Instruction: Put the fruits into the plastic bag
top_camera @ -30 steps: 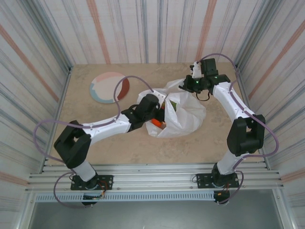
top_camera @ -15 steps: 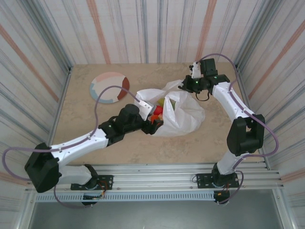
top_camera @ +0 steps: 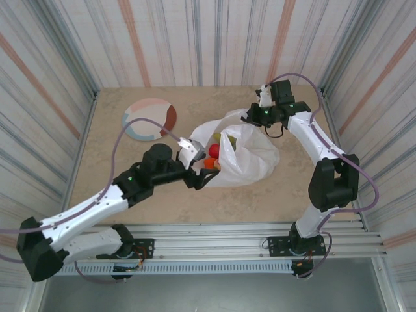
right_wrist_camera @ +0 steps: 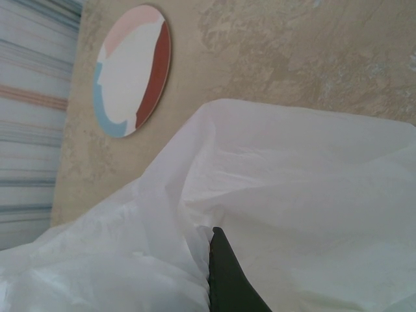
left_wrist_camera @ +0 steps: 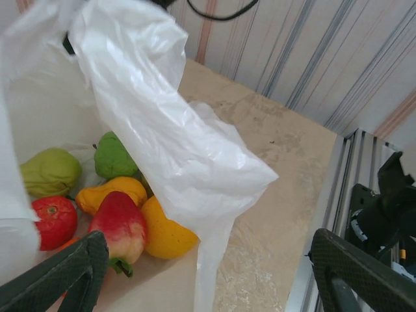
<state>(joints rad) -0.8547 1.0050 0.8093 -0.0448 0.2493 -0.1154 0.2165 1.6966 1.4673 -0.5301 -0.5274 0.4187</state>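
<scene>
The white plastic bag [top_camera: 250,153] lies mid-table with its mouth facing left. My right gripper [top_camera: 252,117] is shut on the bag's upper edge [right_wrist_camera: 195,240] and holds it lifted. Several fruits [top_camera: 212,155] are bunched in the mouth: two green ones [left_wrist_camera: 51,171], a red one [left_wrist_camera: 53,220], an orange one [left_wrist_camera: 112,190], a red-yellow one [left_wrist_camera: 120,227] and a yellow one [left_wrist_camera: 166,234]. My left gripper [top_camera: 200,174] hangs just in front of the mouth, open, with nothing held between its fingers [left_wrist_camera: 62,273]. A loose strip of the bag [left_wrist_camera: 208,266] hangs between them.
A round multicoloured plate [top_camera: 149,119] lies at the back left, also seen from the right wrist as the plate [right_wrist_camera: 133,68]. Striped walls close the table on three sides. A metal rail [left_wrist_camera: 338,195] runs along the near edge.
My left arm has drawn back out of the bag's mouth toward the near left, staying open. The fruits now show in the mouth. The right gripper has kept its hold.
</scene>
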